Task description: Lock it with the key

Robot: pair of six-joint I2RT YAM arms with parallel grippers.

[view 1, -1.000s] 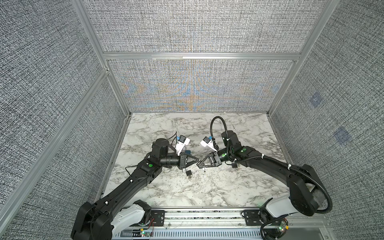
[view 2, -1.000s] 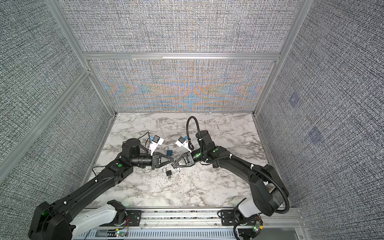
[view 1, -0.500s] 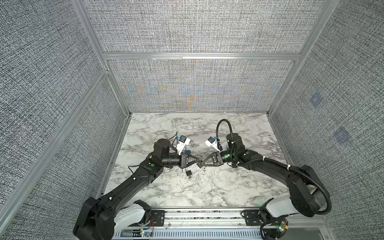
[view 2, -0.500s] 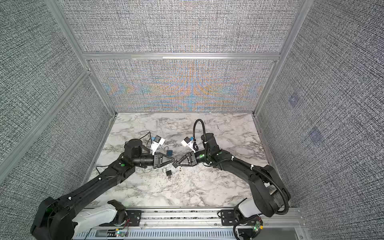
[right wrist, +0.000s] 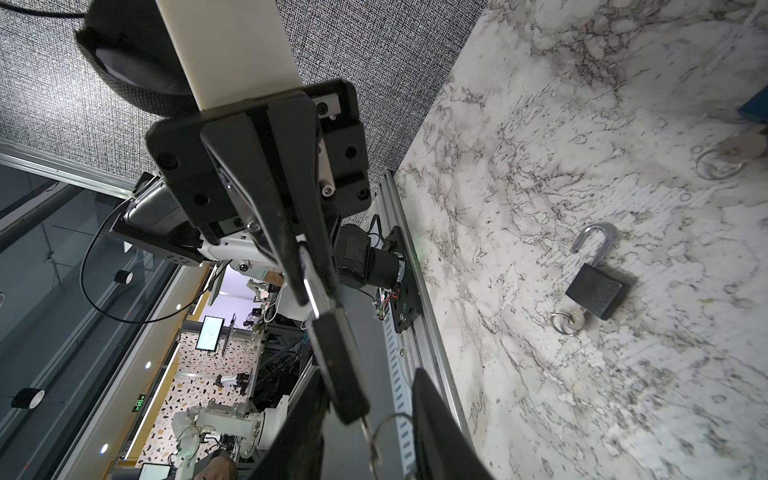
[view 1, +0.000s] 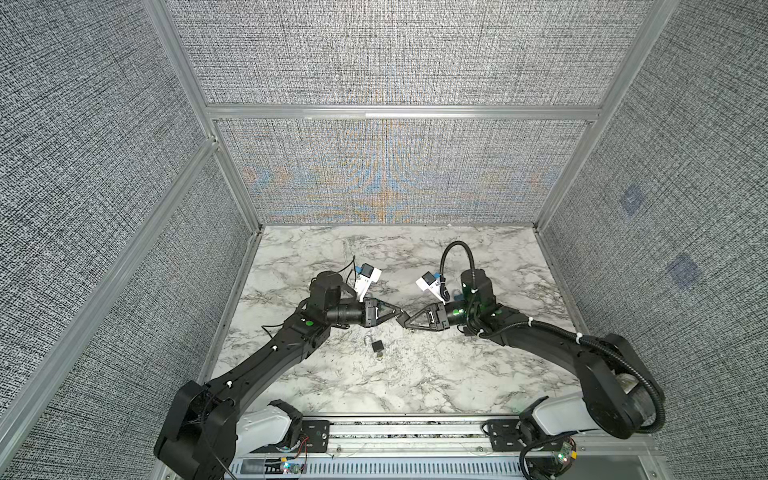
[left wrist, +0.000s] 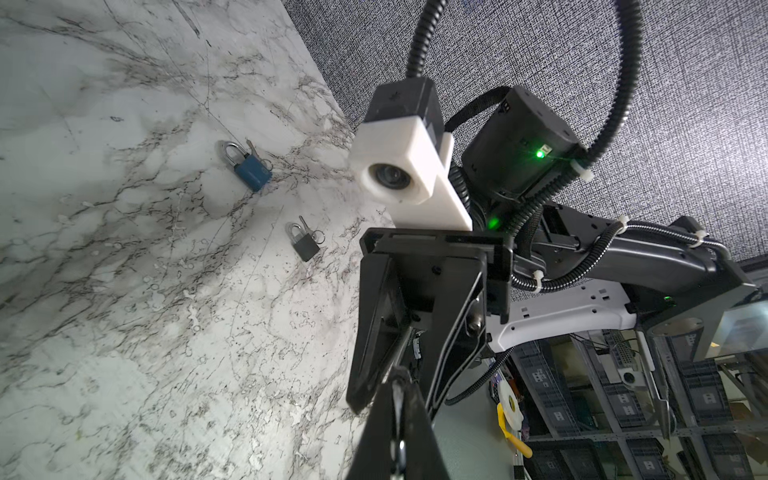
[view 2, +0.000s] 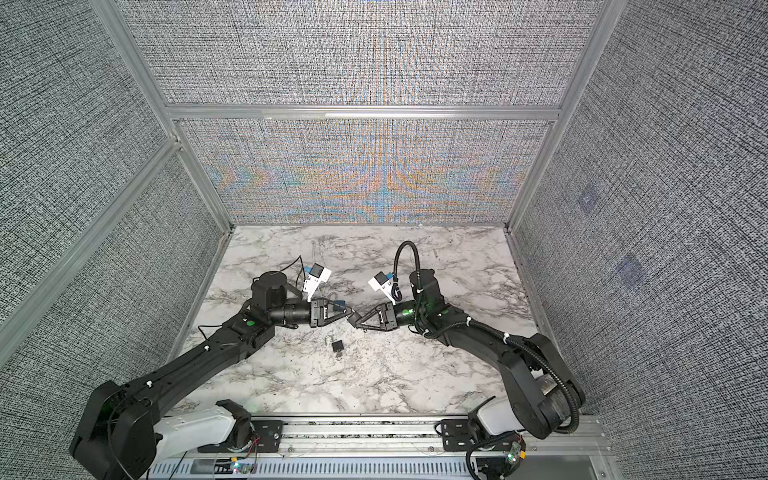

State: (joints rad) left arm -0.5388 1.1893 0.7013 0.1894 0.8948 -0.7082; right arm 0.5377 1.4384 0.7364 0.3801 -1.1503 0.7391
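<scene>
Your left gripper (right wrist: 315,297) is clenched on the shackle (right wrist: 311,286) of the black padlock (right wrist: 338,365). In the right wrist view the lock's body sticks out past the fingertips, with the key (right wrist: 366,428) and its ring (right wrist: 388,430) at the far end. You cannot tell whether that shackle is pushed home.

Your right gripper (view 1: 409,325) is released. Its fingers (right wrist: 440,440) stand apart on either side of the key, with a gap on both sides.

In both top views the two grippers meet tip to tip above the middle of the marble table (view 1: 457,374). The left arm comes in from 9 o'clock and the right from 3 o'clock. The black padlock sits between them, off the surface.

At about 7 o'clock from that meeting point the open padlock (view 1: 376,345) lies flat on the table, its shackle swung out and a key and ring at its base. The blue padlock (view 2: 340,302) lies at 12 o'clock of the left gripper, partly hidden by it. The left wrist view shows it and the grey padlock (left wrist: 305,246) flat on the table, apart. Each has a key on a ring beside it.
</scene>
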